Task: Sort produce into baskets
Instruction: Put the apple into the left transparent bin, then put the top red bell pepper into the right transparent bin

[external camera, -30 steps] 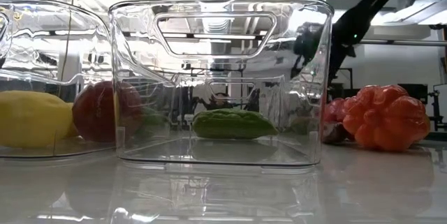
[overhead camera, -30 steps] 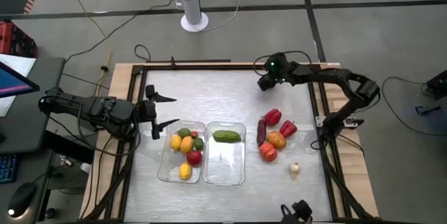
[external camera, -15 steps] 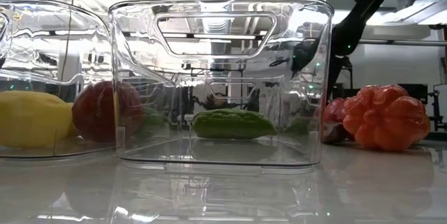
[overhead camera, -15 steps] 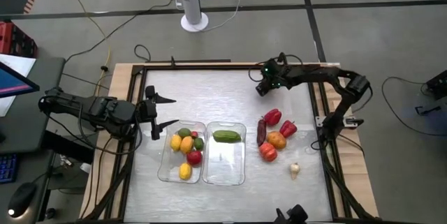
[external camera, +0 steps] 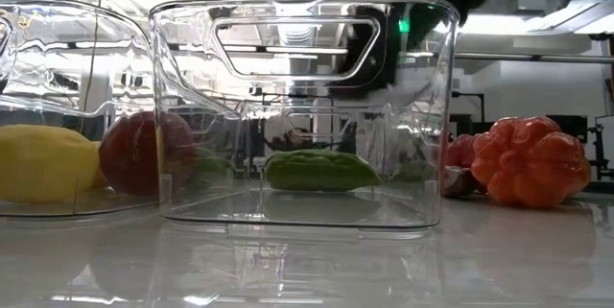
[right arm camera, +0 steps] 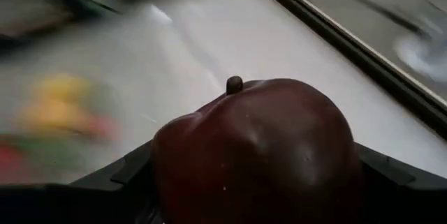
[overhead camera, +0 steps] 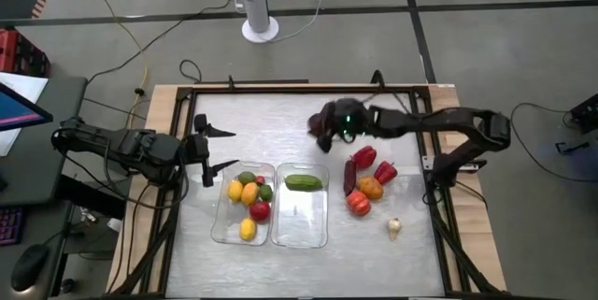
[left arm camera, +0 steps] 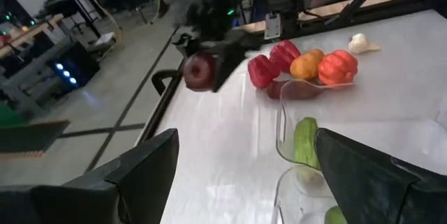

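My right gripper (overhead camera: 323, 132) is shut on a dark red apple (right arm camera: 258, 147) above the table's middle, just beyond the two clear trays; it also shows in the left wrist view (left arm camera: 199, 70). My left gripper (overhead camera: 219, 149) is open and empty, beside the far left corner of the left tray (overhead camera: 220, 230). That tray holds several yellow, green and red pieces. The right tray (overhead camera: 301, 230) holds one green piece (overhead camera: 303, 182) lying on its floor. My right gripper pinches the apple by two opposite sides (right arm camera: 167, 165) between its two fingers (right arm camera: 133, 172), with the stem (right arm camera: 235, 84) on the side away from the wrist. The apple is lifted clear of the table.
Loose produce lies to the right of the trays: red peppers (overhead camera: 364, 157), an orange piece (overhead camera: 370, 188), a red-orange piece (overhead camera: 359, 204), a dark maroon piece (overhead camera: 348, 177) and a whitish garlic (overhead camera: 393, 228). A raised frame (overhead camera: 280, 85) rims the table.
My right gripper has carried the apple from near the table's far right corner toward the left and a little nearer, to a place above the middle just beyond the trays. It has stayed shut on the apple.
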`<move>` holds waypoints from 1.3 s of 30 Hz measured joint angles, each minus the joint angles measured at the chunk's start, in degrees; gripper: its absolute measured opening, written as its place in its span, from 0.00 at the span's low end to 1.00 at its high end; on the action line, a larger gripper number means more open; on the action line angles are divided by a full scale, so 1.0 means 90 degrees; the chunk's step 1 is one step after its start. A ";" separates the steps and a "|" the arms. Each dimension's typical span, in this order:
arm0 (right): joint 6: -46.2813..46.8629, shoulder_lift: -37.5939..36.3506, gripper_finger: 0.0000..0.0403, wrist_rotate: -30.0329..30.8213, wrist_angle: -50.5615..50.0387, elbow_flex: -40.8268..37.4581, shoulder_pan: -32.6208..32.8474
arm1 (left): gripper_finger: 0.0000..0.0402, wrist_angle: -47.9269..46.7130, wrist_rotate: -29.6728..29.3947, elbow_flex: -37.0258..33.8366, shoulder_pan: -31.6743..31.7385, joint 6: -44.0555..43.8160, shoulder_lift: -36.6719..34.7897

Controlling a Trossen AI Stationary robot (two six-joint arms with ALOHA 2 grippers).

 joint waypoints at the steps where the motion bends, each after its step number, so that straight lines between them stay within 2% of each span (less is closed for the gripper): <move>1: 0.0033 0.0033 0.84 -0.0050 0.0319 0.0081 0.0314 | 0.80 0.0012 0.0000 0.0000 0.0000 0.0047 0.0000; 4: -0.0135 0.0308 0.83 -0.0069 0.1207 0.0428 0.1198 | 0.80 0.0095 0.0002 0.0000 0.0000 0.0129 0.0002; 9: -0.0586 0.1308 0.83 -0.0063 0.1639 0.1471 0.2090 | 0.80 0.0516 -0.0003 -0.0002 0.0000 0.0371 0.0002; 17: -0.1642 0.3320 0.84 -0.0050 0.1407 0.3740 0.2430 | 0.80 0.1093 -0.0002 -0.0002 0.0000 0.0790 0.0000; 21: -0.1679 0.3930 0.88 -0.0090 0.0667 0.4647 0.2339 | 0.80 0.1047 0.0000 -0.0002 0.0000 0.0911 0.0000; 23: -0.1659 0.4126 0.91 -0.0333 0.0369 0.4932 0.2268 | 0.80 0.1036 0.0000 -0.0002 0.0000 0.0915 0.0000; 26: -0.1586 0.4221 0.96 -0.0735 0.0026 0.5141 0.2190 | 0.80 0.1027 0.0000 -0.0002 0.0000 0.0915 -0.0027; 29: -0.1580 0.4151 0.99 -0.0615 -0.0375 0.5171 0.2196 | 0.80 0.1028 -0.0002 -0.0002 0.0000 0.0875 -0.0055; 35: -0.1393 0.3447 0.95 0.0948 -0.2822 0.5162 0.2368 | 0.80 0.0836 0.0000 -0.0002 0.0000 0.0641 -0.0071; 39: -0.1148 0.2842 0.92 0.1852 -0.3698 0.4681 0.2545 | 0.80 0.0840 0.0000 -0.0002 -0.0002 0.0599 -0.0073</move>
